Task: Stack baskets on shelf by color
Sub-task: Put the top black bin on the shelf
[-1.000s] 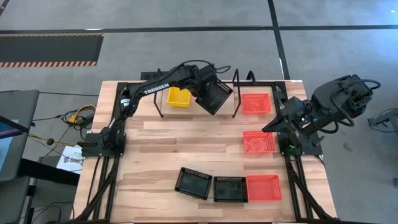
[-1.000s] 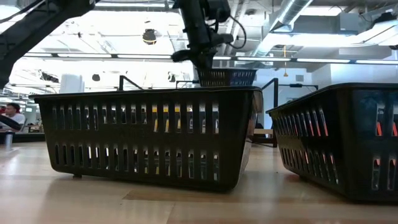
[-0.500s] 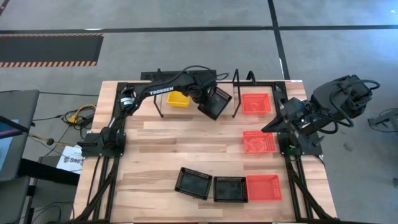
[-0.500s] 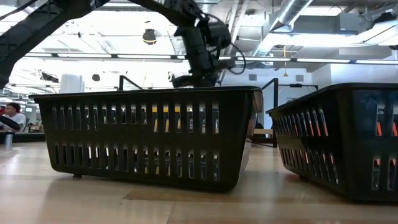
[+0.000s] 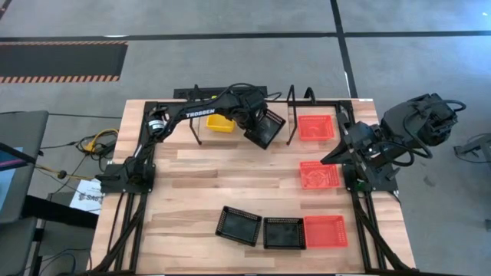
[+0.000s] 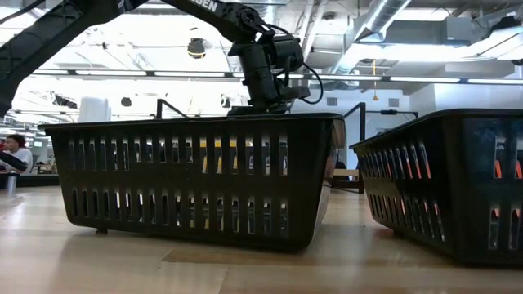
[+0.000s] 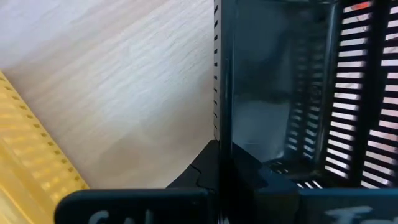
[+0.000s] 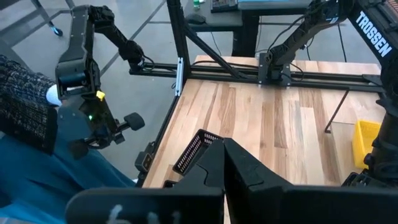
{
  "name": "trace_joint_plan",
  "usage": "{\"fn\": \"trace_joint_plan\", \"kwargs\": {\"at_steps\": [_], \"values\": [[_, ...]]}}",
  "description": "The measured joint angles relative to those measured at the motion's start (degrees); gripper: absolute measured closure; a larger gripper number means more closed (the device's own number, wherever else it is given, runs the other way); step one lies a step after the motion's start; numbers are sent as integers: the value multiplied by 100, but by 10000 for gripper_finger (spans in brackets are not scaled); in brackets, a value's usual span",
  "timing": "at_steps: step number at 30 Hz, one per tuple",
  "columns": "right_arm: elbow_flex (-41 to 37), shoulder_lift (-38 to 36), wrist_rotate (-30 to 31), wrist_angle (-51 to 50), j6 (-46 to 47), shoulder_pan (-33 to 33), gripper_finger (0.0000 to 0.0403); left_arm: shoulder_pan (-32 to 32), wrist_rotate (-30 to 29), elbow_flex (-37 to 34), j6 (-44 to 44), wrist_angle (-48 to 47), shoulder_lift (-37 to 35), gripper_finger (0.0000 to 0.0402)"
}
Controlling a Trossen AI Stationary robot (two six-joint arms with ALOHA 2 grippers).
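Your left gripper point(image 5: 255, 123) is clamped on a black basket's point(image 5: 265, 129) rim, holding it turned over the shelf's point(image 5: 239, 136) right part — release it crooked and it could slide off, or nudge the yellow basket point(image 5: 219, 123) to its left.

A low shelf point(image 5: 244, 136) with black wire hoops stands at the table's far edge. On it sits a yellow basket point(image 5: 220, 123) at the left; a red basket point(image 5: 315, 126) is on the table, right of the shelf, with a turned black basket point(image 5: 265, 127) between them. Another red basket point(image 5: 319, 175) lies nearer. Along the near edge, two black baskets point(image 5: 238, 225) point(image 5: 284, 232) and a red one point(image 5: 325, 230) sit in a row.
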Motion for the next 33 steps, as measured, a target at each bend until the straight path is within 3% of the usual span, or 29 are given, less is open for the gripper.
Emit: {"fn": "trace_joint_plan", "kwargs": {"at_steps": [7,20,27,33], "values": [[2,-2,1,12,0,0,389,-2,-137,0,270,22,0,384],[2,-2,0,1,178,0,389,87,-173,228,564,202,-9,281],[2,-2,92,-101,-90,0,398,208,223,1128,672,-1111,-5,267],[-20,117,1452,-957,232,-17,400,-158,-877,2293,1222,-2752,-75,267]]}}
